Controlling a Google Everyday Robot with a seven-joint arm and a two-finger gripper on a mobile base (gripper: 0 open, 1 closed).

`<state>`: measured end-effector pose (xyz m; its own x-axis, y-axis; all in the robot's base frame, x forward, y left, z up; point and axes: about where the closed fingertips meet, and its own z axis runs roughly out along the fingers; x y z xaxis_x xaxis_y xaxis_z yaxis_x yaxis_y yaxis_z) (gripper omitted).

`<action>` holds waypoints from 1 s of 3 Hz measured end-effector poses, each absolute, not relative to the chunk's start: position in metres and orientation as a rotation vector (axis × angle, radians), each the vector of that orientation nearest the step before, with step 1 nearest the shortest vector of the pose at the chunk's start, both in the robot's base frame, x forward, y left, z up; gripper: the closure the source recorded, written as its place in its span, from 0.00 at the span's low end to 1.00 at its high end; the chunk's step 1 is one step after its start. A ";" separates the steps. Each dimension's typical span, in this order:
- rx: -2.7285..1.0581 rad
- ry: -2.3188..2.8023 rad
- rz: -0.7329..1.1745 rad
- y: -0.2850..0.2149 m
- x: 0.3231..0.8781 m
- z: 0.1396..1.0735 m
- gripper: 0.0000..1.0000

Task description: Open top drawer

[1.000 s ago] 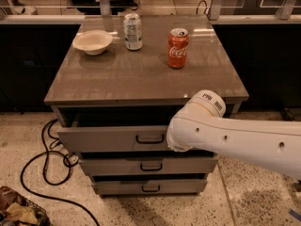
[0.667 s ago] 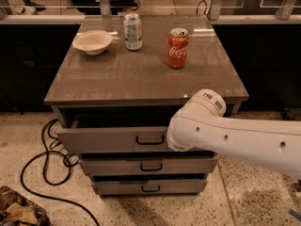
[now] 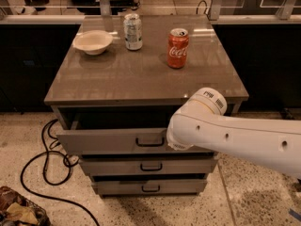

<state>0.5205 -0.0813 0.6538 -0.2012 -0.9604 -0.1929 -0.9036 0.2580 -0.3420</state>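
The top drawer (image 3: 108, 141) is a wide grey drawer under the tabletop, pulled partly out, with a dark gap above its front. Its black loop handle (image 3: 149, 141) sits at the centre of the front. My white arm (image 3: 225, 135) reaches in from the right, and its rounded end lies against the drawer front just right of the handle. My gripper is at that end of the arm, hidden behind the wrist.
Two narrower grey drawer fronts (image 3: 149, 166) sit closed below. On the brown tabletop (image 3: 141, 79) stand a white bowl (image 3: 92, 42), a silver can (image 3: 133, 31) and a red cola can (image 3: 178, 48). A black cable (image 3: 44, 164) loops on the floor at left.
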 end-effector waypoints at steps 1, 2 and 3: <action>-1.703 2.173 -0.216 -0.081 0.520 0.657 1.00; -1.703 2.173 -0.216 -0.081 0.520 0.658 1.00; -1.734 2.188 -0.191 -0.078 0.499 0.659 1.00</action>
<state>0.4993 -0.0783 0.6590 -0.1959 -0.9638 -0.1811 -0.9179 0.2452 -0.3120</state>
